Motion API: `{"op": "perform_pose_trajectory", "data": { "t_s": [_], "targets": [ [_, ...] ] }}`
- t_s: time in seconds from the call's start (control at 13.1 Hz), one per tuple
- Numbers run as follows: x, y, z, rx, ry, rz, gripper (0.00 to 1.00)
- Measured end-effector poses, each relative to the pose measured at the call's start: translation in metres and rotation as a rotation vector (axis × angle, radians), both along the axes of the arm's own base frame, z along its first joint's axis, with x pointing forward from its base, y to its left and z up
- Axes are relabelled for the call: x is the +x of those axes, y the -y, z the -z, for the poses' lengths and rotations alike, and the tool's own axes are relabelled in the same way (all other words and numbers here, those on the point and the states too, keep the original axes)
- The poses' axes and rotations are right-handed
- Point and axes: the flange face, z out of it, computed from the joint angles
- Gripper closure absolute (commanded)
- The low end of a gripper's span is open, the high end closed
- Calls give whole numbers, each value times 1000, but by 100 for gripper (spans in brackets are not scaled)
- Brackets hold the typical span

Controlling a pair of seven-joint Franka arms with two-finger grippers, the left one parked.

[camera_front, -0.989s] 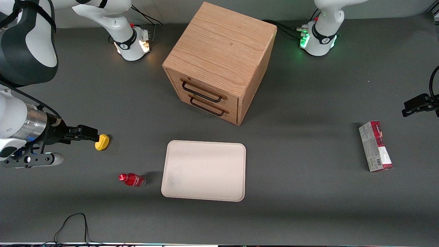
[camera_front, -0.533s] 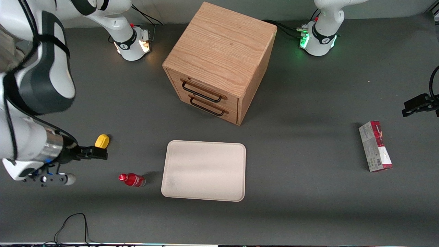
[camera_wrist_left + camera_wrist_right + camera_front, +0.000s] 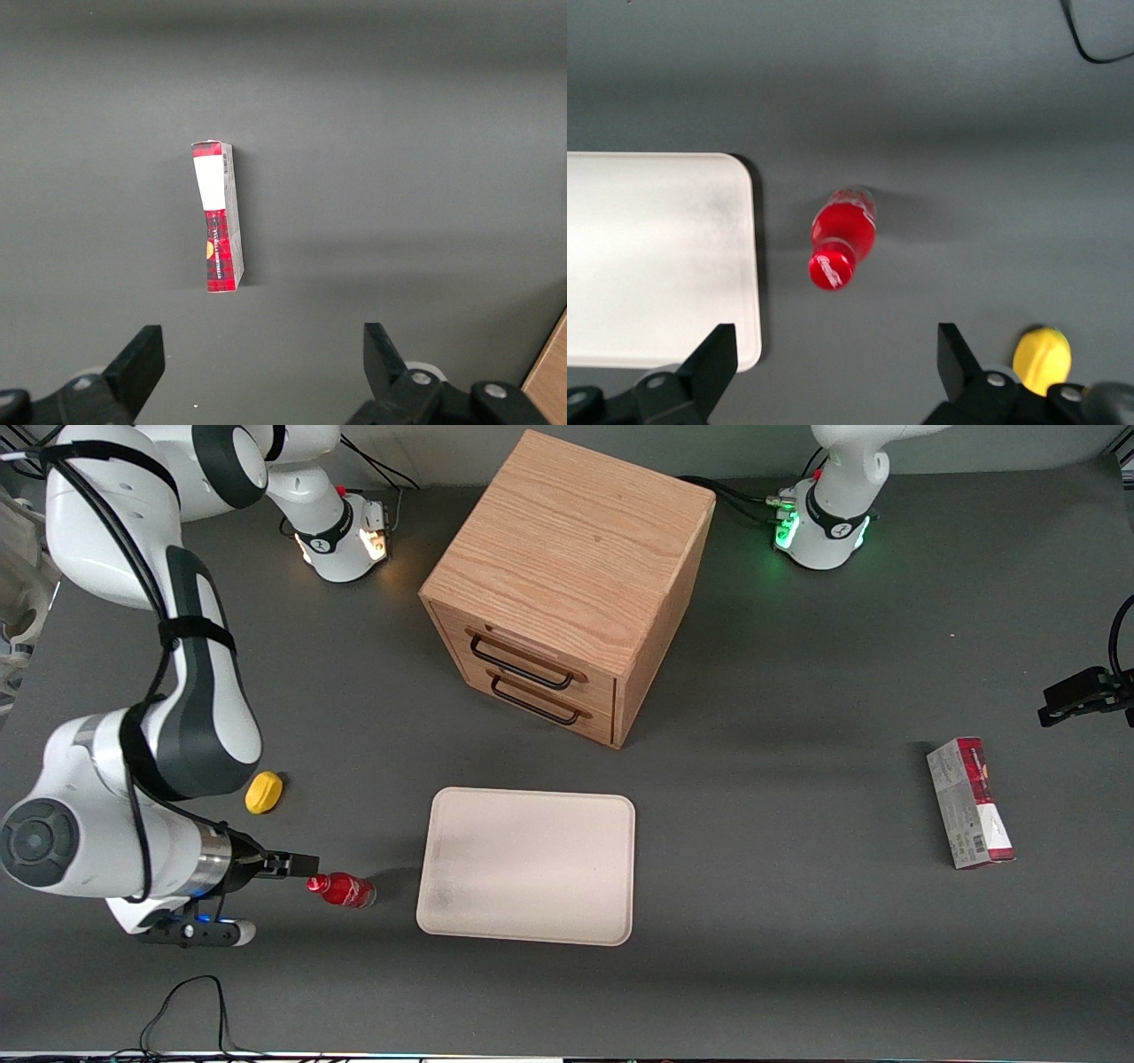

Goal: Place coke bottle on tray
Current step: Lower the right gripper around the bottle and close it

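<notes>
Your end effector has swung from beside the yellow lump toward the front camera and now hovers well above the coke bottle; bottle and tray haven't shifted. Fingers are spread wide apart, holding nothing: the right wrist view shows the coke bottle centred between the two fingertips, well clear of both.

The bottle stands on the desk just beside the tray's short edge, toward the working arm's end, not touching it. It's still off the tray, so the task isn't started beyond the approach.

Handling guess: small, light, rigid, glossy skin, so likely slippery and easy to tip with a nudge. Take it on the body below the shoulder, not the cap, fingers square across the widest part. Drop straight down from here; a sideways brush would probably knock it over and let it roll. Short carry to the tray after.

Drawer cabinet and red-and-grey carton are well apart, no concern.
</notes>
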Motion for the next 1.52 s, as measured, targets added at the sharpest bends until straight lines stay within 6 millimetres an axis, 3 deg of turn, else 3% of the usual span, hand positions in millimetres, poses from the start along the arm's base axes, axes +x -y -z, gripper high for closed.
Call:
{"op": "perform_pose_trajectory", "data": {
  "t_s": [0.68,1.14,1.29,1.52],
  "targets": [
    [8,-6,59,-29,23,-10,0],
    [9,-11,67,-36,23,-19,2],
    [8,-14,67,-47,25,-29,22],
    [8,-16,67,-53,26,-34,70]
  ]
}}
